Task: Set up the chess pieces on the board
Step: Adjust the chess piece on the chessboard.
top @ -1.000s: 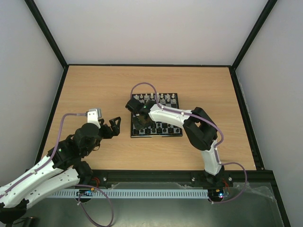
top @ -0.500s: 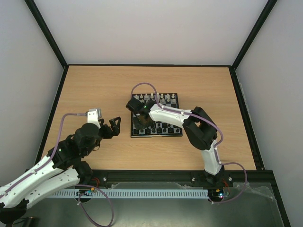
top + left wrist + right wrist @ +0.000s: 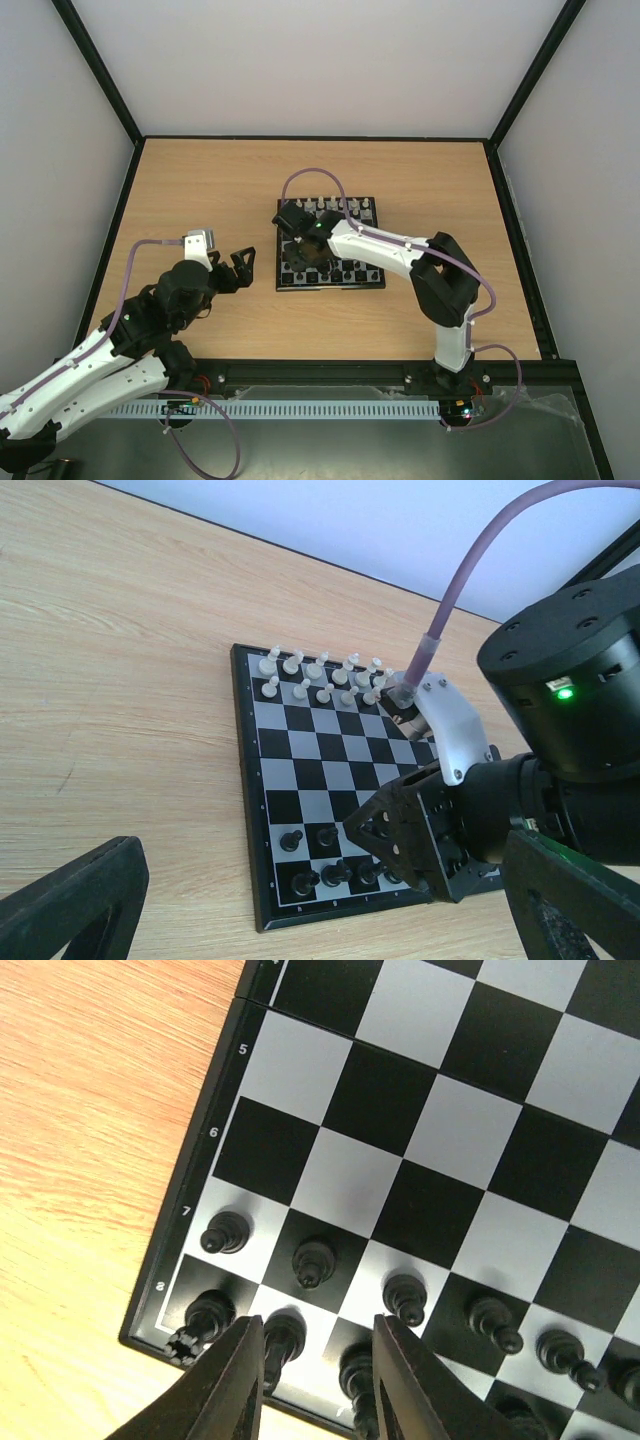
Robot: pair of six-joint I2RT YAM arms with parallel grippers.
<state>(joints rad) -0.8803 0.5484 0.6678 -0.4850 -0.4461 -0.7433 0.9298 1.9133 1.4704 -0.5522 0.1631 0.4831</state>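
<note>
Wooden table (image 3: pixel 200 190) bears the board (image 3: pixel 420 1110); right gripper (image 3: pixel 318 1345) hangs parted over the chess pieces (image 3: pixel 314 1260), gripping none; left gripper (image 3: pixel 240 270) gapes wide beside it

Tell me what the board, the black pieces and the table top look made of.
The board: likely plastic or coated metal; satin black and silvery squares, printed numbers on the rim. The black pieces: probably moulded plastic, with glossy highlights. The table top: wood or wood-look laminate; light grain lines, matte.
</note>
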